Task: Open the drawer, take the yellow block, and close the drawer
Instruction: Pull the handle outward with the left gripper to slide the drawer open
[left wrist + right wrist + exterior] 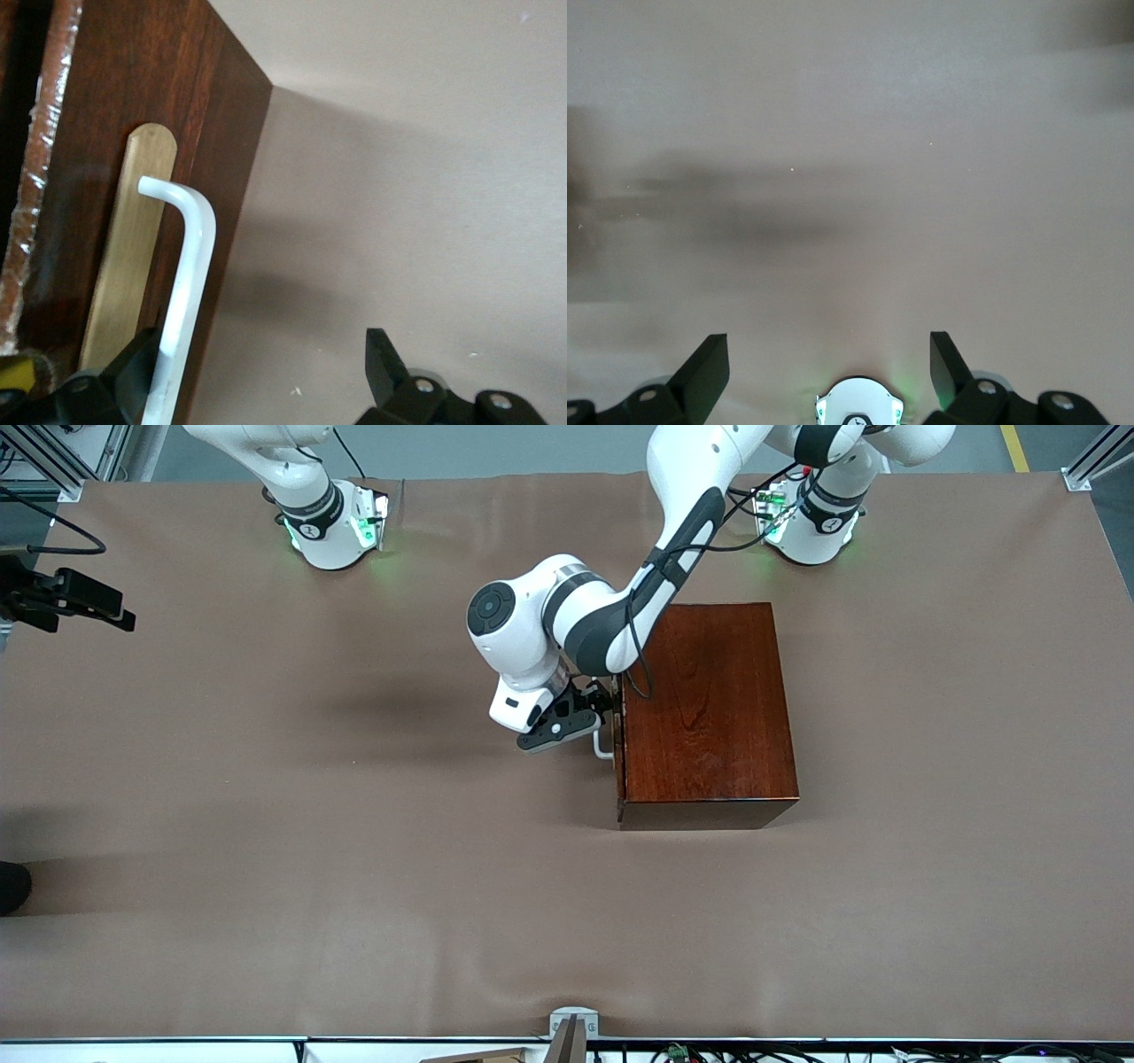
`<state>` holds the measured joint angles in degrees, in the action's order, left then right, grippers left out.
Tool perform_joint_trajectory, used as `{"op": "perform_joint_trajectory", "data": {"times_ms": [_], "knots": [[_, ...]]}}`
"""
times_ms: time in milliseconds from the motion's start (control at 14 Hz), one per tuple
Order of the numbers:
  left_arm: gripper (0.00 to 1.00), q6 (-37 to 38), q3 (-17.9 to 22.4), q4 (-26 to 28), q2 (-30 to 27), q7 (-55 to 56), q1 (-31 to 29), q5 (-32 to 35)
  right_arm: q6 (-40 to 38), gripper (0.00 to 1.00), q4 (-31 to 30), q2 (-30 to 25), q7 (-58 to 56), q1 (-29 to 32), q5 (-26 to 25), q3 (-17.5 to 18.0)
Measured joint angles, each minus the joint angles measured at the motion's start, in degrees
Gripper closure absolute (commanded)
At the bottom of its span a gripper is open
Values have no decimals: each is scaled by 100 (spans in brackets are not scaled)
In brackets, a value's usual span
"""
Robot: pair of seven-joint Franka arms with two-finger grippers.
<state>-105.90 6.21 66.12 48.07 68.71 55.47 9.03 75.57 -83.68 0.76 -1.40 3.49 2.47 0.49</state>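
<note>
Drawer (620, 753) handle (182, 292) sits between the open left end effector (266, 372) fingers; right waits, open.

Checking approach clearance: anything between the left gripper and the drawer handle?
Nothing visible. The left gripper is open at the drawer front, fingers straddling the white handle, one finger against it. The right gripper waits, open, over bare table.

brown table cover (266, 868); metal bracket (573, 1020) at its near edge
</note>
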Motion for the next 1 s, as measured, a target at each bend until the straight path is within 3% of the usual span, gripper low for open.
{"op": "perform_joint_trajectory", "data": {"times_ms": [1000], "knots": [[0,-1215,-303,6,6,610,17,-209,0,0,0,4,0,0,0,4]]}}
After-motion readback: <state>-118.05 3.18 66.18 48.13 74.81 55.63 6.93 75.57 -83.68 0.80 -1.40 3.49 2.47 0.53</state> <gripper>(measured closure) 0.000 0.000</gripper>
